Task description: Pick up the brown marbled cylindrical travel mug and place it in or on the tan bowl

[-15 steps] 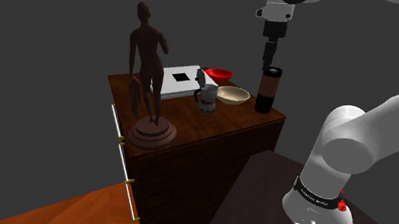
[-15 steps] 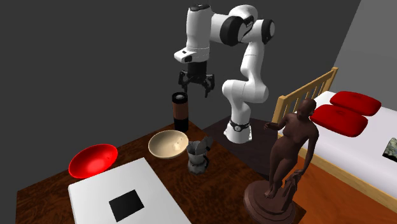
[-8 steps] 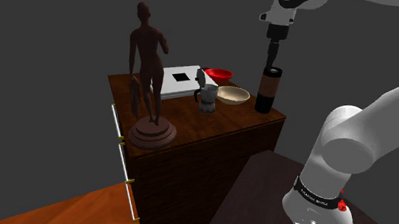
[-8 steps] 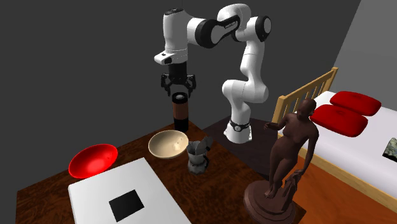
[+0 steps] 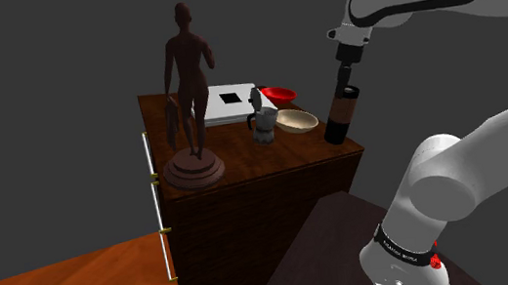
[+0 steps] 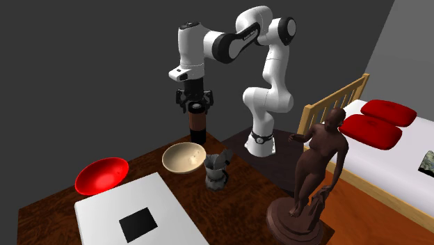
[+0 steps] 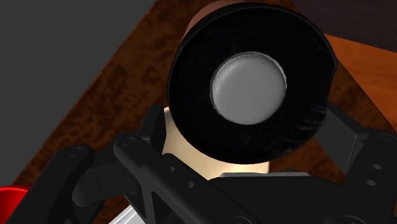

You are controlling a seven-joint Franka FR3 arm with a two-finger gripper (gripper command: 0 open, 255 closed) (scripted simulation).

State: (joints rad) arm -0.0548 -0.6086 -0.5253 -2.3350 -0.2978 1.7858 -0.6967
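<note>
The travel mug stands upright at the cabinet's corner nearest the arm, brown in body with a black base and lid. The second exterior view has the mug just behind the tan bowl. My gripper hangs straight over it, open, with its fingers either side of the lid and not clasping it. From the shoulder view the gripper sits on the mug's top, and the tan bowl lies beside it. Along the hand, the black lid with its grey centre is close up between the spread fingers.
A red bowl, a metal moka pot and a white box with a black square share the dark wooden cabinet top. A tall brown figurine stands near its front. A bed with red pillows lies beyond.
The gripper has swung across to a spot over the mug and come down, so its fingers now flank the lid. The mug, bowls and pot have not moved.
</note>
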